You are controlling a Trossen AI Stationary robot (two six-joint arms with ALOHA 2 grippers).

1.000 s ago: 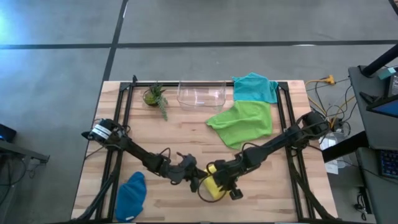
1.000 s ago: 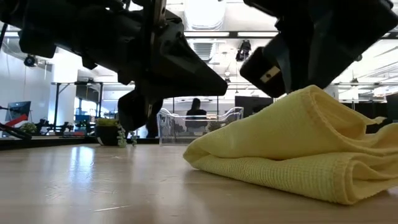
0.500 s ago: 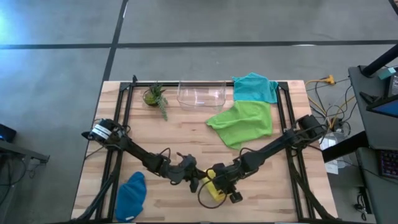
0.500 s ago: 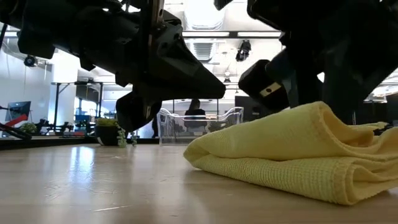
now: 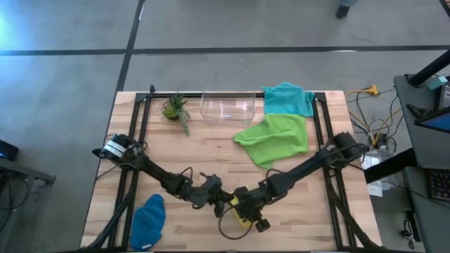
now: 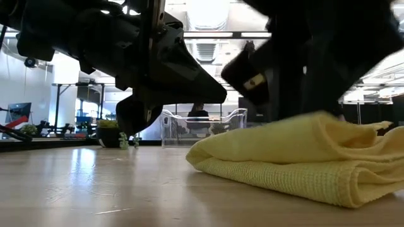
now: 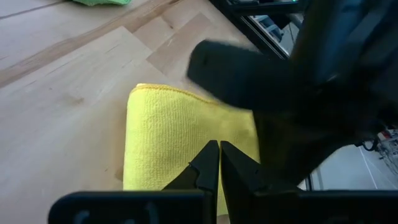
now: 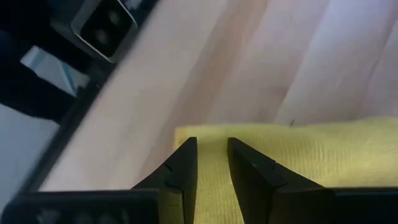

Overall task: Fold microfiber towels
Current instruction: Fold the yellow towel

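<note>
The yellow towel lies folded near the desk's front edge. The left tool is clenched empty just above it. The right tool hovers over the towel's edge, fingers slightly parted, grasping the cloth.

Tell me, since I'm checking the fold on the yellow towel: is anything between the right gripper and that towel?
Nothing visible is. The right gripper grasps the folded yellow towel near the table's front edge, its fingers slightly apart. The left gripper, shut, hangs just beside it over the same towel, close but not in between.
</note>
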